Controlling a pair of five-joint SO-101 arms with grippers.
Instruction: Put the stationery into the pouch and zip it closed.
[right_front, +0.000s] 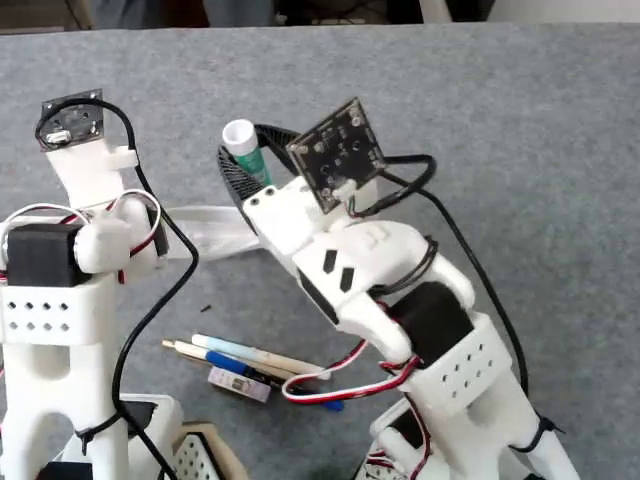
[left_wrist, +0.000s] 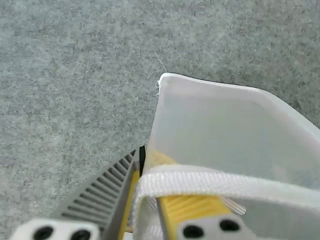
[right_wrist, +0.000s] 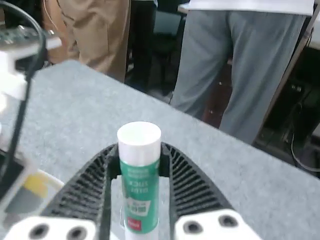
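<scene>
A green glue stick (right_wrist: 139, 175) with a white cap stands upright between the black fingers of my right gripper (right_wrist: 140, 150), which is shut on it. In the high view the glue stick (right_front: 240, 135) is held above the table near the pouch's right end. The translucent white pouch (right_front: 212, 230) lies between the two arms. My left gripper (left_wrist: 145, 155) is shut on the pouch's (left_wrist: 225, 130) edge, beside its white band (left_wrist: 210, 182). Several pens (right_front: 250, 358) and a small flat eraser-like piece (right_front: 238, 385) lie on the grey mat near the front.
The grey felt table surface (right_front: 520, 130) is open to the right and at the back. The right arm's wires hang over the pens' right ends. The table's far edge (right_wrist: 210, 125) runs well behind the glue stick.
</scene>
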